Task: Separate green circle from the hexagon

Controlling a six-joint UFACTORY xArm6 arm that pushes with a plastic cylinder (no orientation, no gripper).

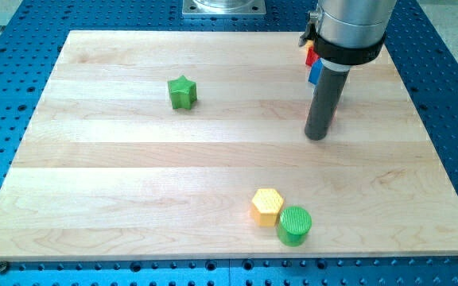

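The green circle (pixel 294 226) sits near the view's bottom, right of centre, touching the yellow hexagon (pixel 267 206) on that block's lower right side. My tip (pixel 316 137) rests on the board at the view's upper right, well above both blocks and slightly to their right, touching neither.
A green star (pixel 182 92) lies at the view's upper left. A red block (pixel 312 56) and a blue block (pixel 315 73) are partly hidden behind the rod at the upper right. The wooden board (pixel 94 199) lies on a blue perforated table.
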